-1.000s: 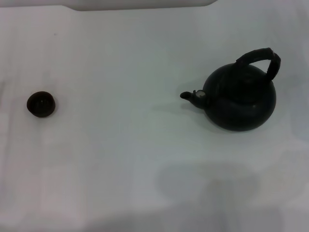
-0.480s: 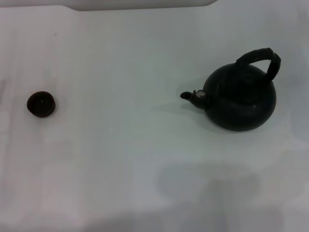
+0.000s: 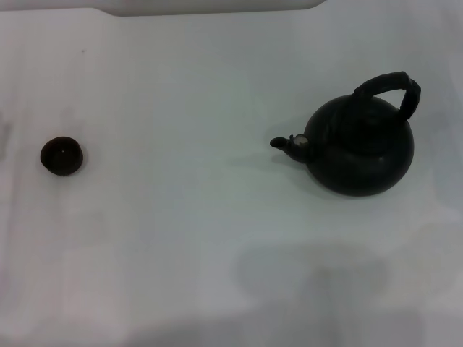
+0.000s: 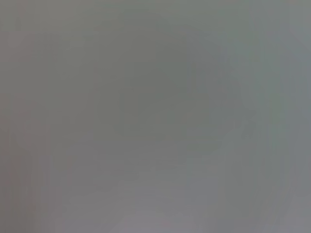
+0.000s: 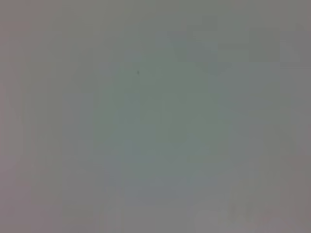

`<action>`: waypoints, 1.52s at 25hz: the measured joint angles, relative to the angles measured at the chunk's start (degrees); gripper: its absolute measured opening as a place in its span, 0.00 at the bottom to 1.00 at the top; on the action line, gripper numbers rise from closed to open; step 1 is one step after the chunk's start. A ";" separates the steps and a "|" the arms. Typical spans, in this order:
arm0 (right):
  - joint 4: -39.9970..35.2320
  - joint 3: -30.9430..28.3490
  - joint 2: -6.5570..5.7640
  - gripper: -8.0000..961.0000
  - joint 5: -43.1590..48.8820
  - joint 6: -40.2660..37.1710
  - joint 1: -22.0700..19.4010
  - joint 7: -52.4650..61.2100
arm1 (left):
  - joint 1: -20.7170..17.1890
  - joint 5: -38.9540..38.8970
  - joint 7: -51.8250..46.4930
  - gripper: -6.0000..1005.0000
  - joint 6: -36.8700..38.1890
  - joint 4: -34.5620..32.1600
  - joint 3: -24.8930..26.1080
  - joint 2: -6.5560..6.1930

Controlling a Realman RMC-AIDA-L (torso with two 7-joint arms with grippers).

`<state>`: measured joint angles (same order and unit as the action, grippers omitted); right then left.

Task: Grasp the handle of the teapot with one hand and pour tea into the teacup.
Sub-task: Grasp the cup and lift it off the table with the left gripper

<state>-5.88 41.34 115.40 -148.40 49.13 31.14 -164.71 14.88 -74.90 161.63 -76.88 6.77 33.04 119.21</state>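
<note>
The large round black teapot point(image 3: 360, 148) stands on the white table at the right in the head view. Its short spout point(image 3: 288, 144) with a dark tip points left. Its thick black arched handle point(image 3: 391, 88) rises over the top. The tiny dark teacup point(image 3: 61, 155) stands far to the left, upright and well apart from the pot. Neither gripper shows in the head view. Both wrist views show only plain grey surface, with no fingers and no task objects.
The white table point(image 3: 188, 217) stretches between cup and pot. A pale raised edge point(image 3: 210, 7) runs along the far side. A soft shadow point(image 3: 311, 282) lies on the table near the front, below the teapot.
</note>
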 joint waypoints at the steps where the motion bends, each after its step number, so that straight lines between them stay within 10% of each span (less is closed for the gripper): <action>1: 0.00 -0.01 0.03 0.84 0.00 0.09 0.02 0.00 | -0.02 0.01 0.00 0.88 0.02 -0.01 0.00 0.00; 22: 0.01 -0.30 0.09 0.84 -0.23 -0.01 0.87 0.00 | -0.47 24.06 0.14 0.88 4.82 -0.44 -0.17 -0.12; 38: -0.02 -0.30 0.08 0.84 -0.22 -0.31 1.38 0.00 | 0.39 27.54 0.18 0.88 9.61 -0.53 -0.18 -0.19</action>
<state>-5.89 41.04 115.49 -148.62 48.82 32.52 -164.71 15.27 -47.36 161.81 -67.27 6.24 32.87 119.02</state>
